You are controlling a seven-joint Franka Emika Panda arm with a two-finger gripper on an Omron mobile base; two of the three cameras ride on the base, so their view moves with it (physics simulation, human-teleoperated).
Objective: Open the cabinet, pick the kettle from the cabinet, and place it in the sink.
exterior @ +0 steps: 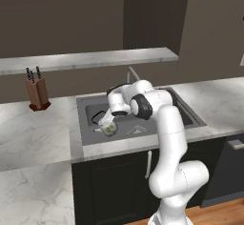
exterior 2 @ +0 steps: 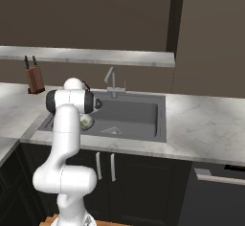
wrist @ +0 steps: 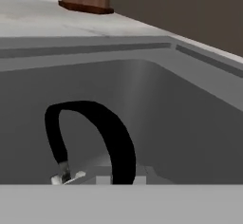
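My gripper [exterior: 107, 120] is down inside the left part of the grey sink [exterior: 186, 117], shut on the thin black handle of the kettle [exterior: 109, 128]. The small white kettle with green leaves hangs tilted just under the hand, close to the basin floor. From the right it peeks out beside my forearm as the kettle [exterior 2: 86, 121] at the left end of the sink [exterior 2: 139, 115]. In the hand view the kettle's arched black handle [wrist: 116, 142] rises right in front of the sink wall [wrist: 166, 104]. The cabinet is in view below the sink.
A slim faucet [exterior: 131, 72] stands behind the basin. A wooden knife block [exterior: 37, 94] sits on the marble counter [exterior: 33, 133] to the left. A marble shelf [exterior: 95, 58] runs along the wall above. Black base cabinets [exterior: 109, 186] lie below.
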